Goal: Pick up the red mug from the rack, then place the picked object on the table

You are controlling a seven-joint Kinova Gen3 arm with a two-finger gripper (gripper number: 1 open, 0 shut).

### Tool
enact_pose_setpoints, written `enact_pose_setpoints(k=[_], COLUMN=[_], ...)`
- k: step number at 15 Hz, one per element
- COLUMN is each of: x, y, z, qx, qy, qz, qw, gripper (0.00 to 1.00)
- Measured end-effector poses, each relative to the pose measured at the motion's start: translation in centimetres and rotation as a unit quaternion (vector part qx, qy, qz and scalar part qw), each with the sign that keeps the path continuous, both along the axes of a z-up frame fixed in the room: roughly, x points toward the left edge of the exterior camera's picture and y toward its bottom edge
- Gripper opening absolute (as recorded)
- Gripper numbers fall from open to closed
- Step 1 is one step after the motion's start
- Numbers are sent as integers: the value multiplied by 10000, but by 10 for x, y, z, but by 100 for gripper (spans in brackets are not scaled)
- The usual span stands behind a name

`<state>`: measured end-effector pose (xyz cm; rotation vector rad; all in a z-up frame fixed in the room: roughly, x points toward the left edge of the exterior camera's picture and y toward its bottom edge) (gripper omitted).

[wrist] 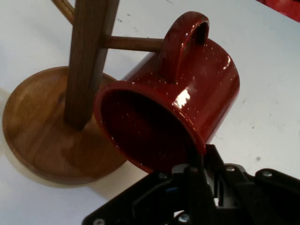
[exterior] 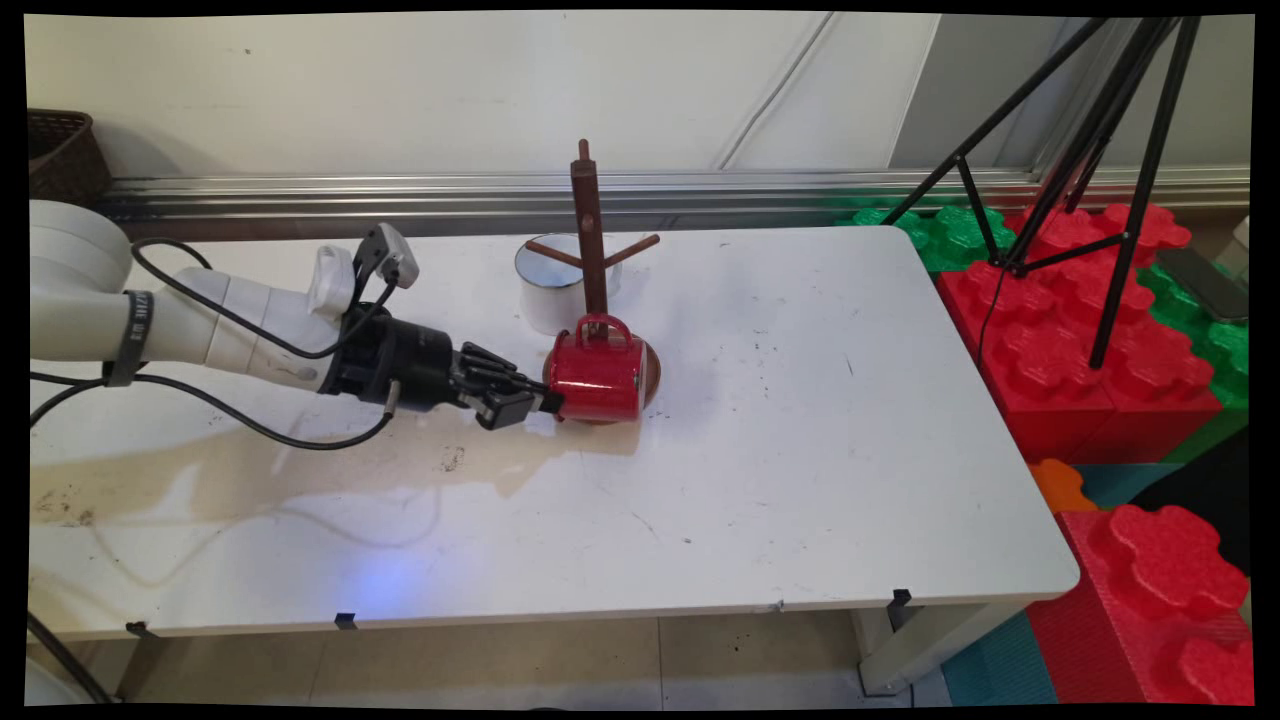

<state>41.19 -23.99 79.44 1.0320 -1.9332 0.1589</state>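
Observation:
A red enamel mug (exterior: 597, 378) lies on its side over the round base (exterior: 652, 372) of a wooden mug tree (exterior: 590, 240), with its handle (exterior: 603, 328) pointing up. My gripper (exterior: 548, 402) comes in low from the left and is shut on the mug's rim. In the hand view the red mug (wrist: 187, 108) opens towards the camera, and my gripper (wrist: 199, 161) pinches its lower rim. A low peg (wrist: 133, 43) of the mug tree (wrist: 89, 61) reaches into the mug's handle (wrist: 180, 42). A white mug (exterior: 545, 290) stands just behind the tree.
Red and green foam blocks (exterior: 1080, 330) are stacked off the table's right edge, and a black tripod (exterior: 1090, 150) stands on them. A dark basket (exterior: 60, 150) sits at the far left by the wall. Black cables (exterior: 250, 420) hang from the arm over the table's left side.

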Motion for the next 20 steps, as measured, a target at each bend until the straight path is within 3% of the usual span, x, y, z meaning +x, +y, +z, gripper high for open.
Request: enact_pose_setpoints(k=[11,20], x=[6,18], y=[22,36], z=[19,33], qx=[111,92], qy=[-82,-696], qz=[-397,-639], qw=[9991,9955], gripper=[0,0])
